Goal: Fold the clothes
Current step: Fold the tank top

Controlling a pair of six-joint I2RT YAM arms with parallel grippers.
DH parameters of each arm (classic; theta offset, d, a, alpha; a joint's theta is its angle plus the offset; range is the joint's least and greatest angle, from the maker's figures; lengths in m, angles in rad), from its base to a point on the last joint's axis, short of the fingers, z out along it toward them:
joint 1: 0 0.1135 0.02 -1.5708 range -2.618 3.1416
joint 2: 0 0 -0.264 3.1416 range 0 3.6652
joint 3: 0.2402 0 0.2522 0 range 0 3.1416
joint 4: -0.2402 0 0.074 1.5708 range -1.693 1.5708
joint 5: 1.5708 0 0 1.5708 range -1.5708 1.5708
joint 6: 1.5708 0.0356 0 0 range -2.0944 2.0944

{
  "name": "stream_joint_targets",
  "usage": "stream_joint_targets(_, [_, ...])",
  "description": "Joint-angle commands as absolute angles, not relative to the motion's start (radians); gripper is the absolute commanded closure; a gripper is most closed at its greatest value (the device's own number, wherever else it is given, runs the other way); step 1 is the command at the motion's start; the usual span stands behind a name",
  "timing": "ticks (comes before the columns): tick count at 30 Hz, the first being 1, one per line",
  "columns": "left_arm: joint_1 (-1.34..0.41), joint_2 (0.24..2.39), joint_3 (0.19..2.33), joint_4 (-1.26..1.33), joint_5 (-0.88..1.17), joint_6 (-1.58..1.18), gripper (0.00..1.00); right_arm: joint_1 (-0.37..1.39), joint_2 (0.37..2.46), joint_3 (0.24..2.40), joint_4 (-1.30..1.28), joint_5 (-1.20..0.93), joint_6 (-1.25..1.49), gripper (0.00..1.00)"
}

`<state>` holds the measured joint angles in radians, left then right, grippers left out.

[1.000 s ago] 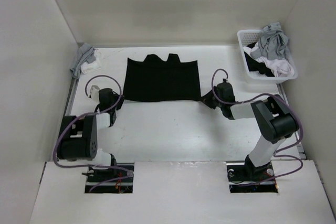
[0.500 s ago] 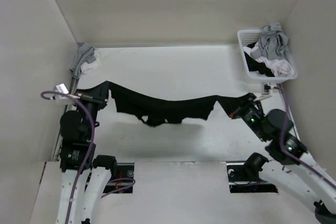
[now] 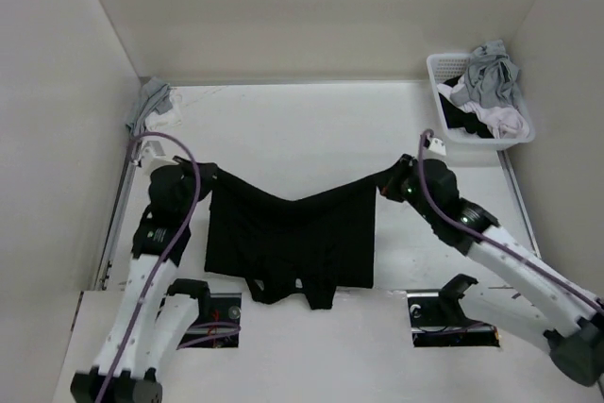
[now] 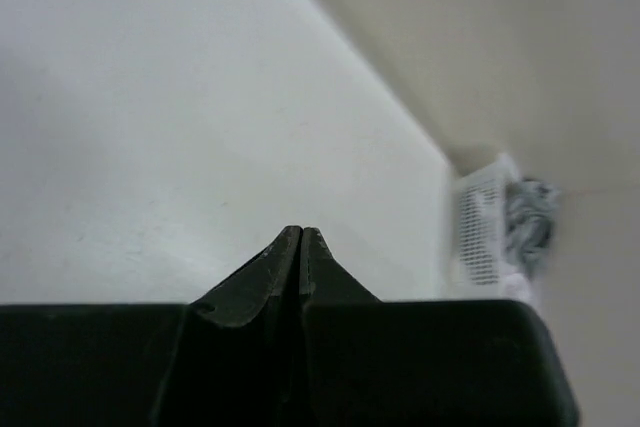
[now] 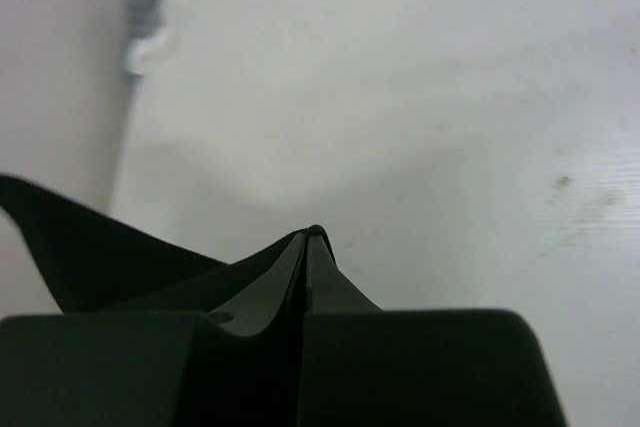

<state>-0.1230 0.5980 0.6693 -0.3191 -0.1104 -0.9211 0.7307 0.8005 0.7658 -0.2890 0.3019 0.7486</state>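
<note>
The clothes (image 3: 288, 243), a plain black garment, hang in the air between my two grippers, with the top edge sagging in the middle and the lower hem near the table's front edge. My left gripper (image 3: 206, 176) is shut on the upper left corner. My right gripper (image 3: 385, 182) is shut on the upper right corner. In the left wrist view the left gripper (image 4: 301, 231) shows its jaws pressed together, and the pinched fabric is hard to make out. The right wrist view shows the right gripper (image 5: 308, 235) shut, with black cloth (image 5: 70, 257) trailing off to the left.
A white basket (image 3: 486, 142) with grey, white and pink cloth stands at the back right, and it shows blurred as the basket (image 4: 480, 232) in the left wrist view. A light grey garment (image 3: 149, 106) lies bunched in the back left corner. Walls enclose the table on three sides.
A second ago the garment lay flat at the back of the table. Both grippers have lifted it, stretched it between them, then drawn nearer so it now hangs down.
</note>
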Motion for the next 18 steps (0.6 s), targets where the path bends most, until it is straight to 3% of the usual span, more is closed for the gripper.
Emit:
stream_joint_targets(1, [-0.107, 0.771, 0.600, -0.108, -0.153, -0.942, 1.00, 0.527, 0.969, 0.704, -0.024, 0.065, 0.732, 0.99])
stream_joint_targets(5, [-0.100, 1.085, 0.626, 0.102, -0.187, -0.956, 1.00, 0.404, 1.279, 0.780, 0.145, -0.043, 0.733, 0.99])
stream_joint_targets(10, [-0.077, 1.420, 0.809, 0.227, -0.160, -0.988, 1.00, 0.309, 1.595, 1.018, 0.175, -0.084, 0.726, 0.99])
stream_joint_targets(14, [-0.067, 1.555, 0.968, 0.222, -0.130, -0.985, 1.00, 0.266, 1.698, 1.161, 0.135, -0.109, 0.726, 0.99])
stream_joint_targets(18, [-0.065, 1.528, 0.957, 0.222, -0.110, -0.997, 1.00, 0.269, 1.648, 1.142, 0.118, -0.107, 0.712, 0.99])
